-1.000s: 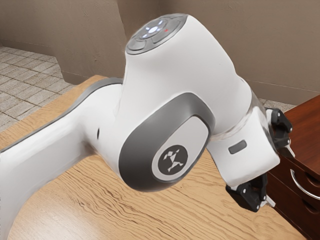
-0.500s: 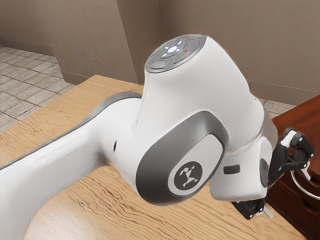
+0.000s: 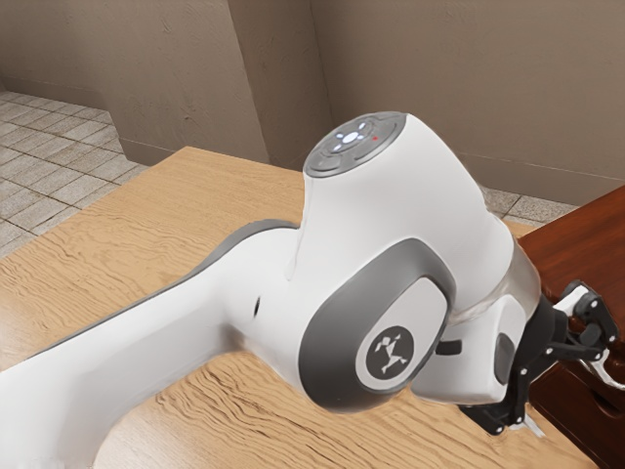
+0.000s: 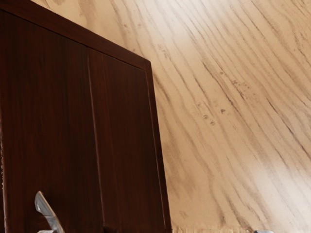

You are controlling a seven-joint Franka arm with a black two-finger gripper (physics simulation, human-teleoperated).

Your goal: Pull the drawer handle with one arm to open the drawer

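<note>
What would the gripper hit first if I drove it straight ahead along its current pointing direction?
Most likely the dark drawer front, at or just beside its silver handle: the gripper faces the cabinet, and the wrist view has the handle close under the hand. The remaining gap is unclear.

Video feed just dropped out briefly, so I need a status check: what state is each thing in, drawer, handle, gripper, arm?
drawer: no opening visible, looks shut.
handle: stands off the drawer front; whether it is gripped cannot be told.
gripper: at the cabinet front, close by the handle; open or shut cannot be told.
arm: stretched across the table toward the cabinet.
</note>
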